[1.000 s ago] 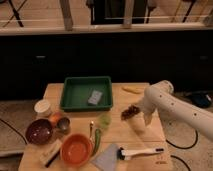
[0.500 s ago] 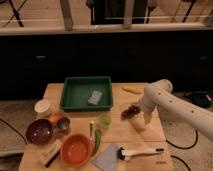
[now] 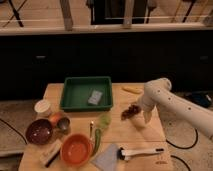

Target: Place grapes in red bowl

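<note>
On the pale wooden table, the small bunch of dark reddish-purple grapes sits right at the white arm's gripper, its hold impossible to tell, with the orange-red round bowl well apart from it toward the near left.

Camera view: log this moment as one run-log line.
gripper: at right side of wooden table, beside bunch of dark purple grapes | grapes: not in round orange-red bowl | bowl: front left, empty
</note>
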### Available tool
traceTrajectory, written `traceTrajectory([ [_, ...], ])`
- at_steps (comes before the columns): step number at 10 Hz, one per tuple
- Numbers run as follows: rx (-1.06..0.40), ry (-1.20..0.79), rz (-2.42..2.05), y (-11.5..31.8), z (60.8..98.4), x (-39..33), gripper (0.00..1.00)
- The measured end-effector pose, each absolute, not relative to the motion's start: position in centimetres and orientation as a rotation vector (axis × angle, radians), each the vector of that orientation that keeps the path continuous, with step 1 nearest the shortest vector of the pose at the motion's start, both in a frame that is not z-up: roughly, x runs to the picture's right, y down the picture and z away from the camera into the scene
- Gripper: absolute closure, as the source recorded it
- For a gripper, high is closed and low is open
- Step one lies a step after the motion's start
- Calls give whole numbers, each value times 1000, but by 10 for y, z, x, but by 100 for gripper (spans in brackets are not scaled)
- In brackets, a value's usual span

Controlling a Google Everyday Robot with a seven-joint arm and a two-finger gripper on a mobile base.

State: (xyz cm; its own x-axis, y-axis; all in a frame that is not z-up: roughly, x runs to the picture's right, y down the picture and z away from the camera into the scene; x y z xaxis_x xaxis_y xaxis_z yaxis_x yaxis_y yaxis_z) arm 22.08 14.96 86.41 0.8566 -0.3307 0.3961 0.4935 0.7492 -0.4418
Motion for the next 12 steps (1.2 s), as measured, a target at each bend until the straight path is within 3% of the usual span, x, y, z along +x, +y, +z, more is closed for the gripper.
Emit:
traceTrajectory([
  [12,-630,-327,-429,154,879,223,20],
])
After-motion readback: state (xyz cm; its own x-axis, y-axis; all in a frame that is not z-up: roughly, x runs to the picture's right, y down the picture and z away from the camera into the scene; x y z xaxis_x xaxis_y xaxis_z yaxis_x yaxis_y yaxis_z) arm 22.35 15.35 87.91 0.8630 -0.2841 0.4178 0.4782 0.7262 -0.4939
